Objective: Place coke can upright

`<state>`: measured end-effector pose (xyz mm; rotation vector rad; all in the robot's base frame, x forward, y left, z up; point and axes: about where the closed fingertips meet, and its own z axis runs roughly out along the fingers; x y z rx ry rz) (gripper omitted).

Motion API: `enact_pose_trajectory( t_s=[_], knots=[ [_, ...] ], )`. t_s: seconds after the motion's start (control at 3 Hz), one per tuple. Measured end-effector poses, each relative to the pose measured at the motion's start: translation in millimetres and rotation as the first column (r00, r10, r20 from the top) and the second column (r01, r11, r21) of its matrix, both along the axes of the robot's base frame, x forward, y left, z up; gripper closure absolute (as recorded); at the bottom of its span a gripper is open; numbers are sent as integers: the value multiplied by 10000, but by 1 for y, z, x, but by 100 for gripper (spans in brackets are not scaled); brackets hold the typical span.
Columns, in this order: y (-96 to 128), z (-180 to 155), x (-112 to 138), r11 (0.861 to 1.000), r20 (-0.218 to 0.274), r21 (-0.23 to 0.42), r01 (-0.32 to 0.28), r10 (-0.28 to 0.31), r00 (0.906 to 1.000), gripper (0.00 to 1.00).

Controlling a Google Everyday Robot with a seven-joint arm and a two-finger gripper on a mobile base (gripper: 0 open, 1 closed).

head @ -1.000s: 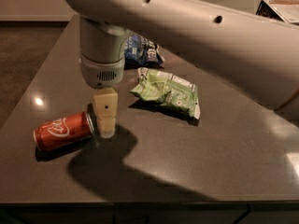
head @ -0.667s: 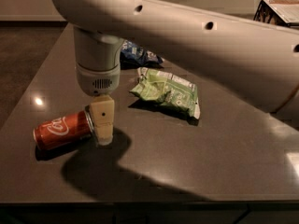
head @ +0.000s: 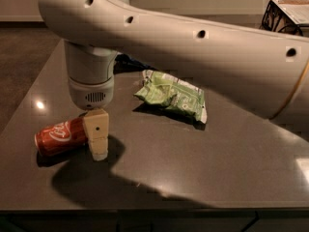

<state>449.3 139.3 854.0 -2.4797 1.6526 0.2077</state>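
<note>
The coke can [head: 59,137] is red with white script and lies on its side near the front left of the dark table [head: 203,168]. My gripper [head: 97,146] hangs straight down from the large white arm [head: 193,47]. It is low over the table, right at the can's right end and touching or almost touching it. The can stays flat on the table.
A crinkled green chip bag [head: 173,94] lies in the middle of the table, right of the gripper. A sliver of the blue chip bag [head: 126,62] shows behind the arm. A wire-frame object [head: 285,13] stands off the table at the far right.
My gripper has moved left and down, closer to the can's right end. The arm now covers most of the blue bag. The can has not moved.
</note>
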Motion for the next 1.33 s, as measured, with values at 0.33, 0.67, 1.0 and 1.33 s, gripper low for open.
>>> enact_pose_trajectory(
  t_s=[0.33, 0.67, 1.0, 1.33],
  knots=[
    [14, -1, -1, 9998, 43, -11, -220, 220, 9997, 0],
    [28, -3, -2, 9991, 110, -144, -389, 391, 9992, 0],
    [38, -6, 0, 9981, 195, -353, -501, 508, 9985, 0],
    [45, -9, -2, 9969, 225, -567, -552, 565, 9981, 0]
  ],
)
